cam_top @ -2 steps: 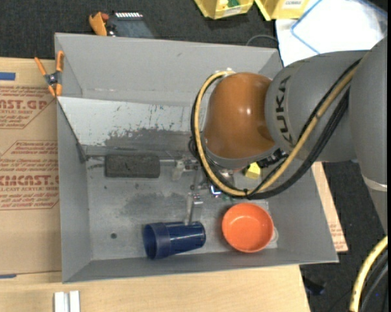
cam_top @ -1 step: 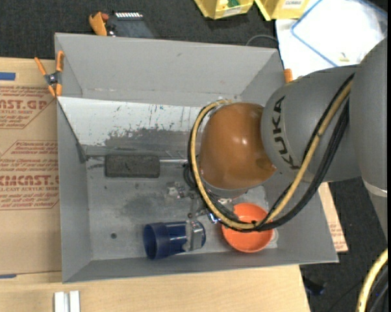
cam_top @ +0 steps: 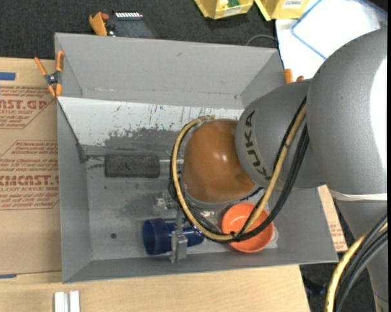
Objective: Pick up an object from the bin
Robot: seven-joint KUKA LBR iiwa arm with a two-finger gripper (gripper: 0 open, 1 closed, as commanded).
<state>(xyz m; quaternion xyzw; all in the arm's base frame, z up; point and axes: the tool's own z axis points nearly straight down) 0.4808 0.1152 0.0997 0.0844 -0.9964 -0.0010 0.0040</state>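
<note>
My gripper (cam_top: 177, 240) is down near the bin's front wall, its metal end lying across a dark blue cylinder-shaped thing (cam_top: 158, 236) that rests on its side there. Whether the blue thing is gripped I cannot tell. An orange round cup or bowl (cam_top: 242, 225) sits just to the right of the gripper, partly under the arm's cables. A dark grey rectangular block (cam_top: 132, 166) lies on the bin floor further back and to the left, apart from the gripper.
The arm with its brown dome and looped cables covers the bin's right half. The bin's sloped back and left walls rise steeply. The bare floor at the left front shows scuff marks.
</note>
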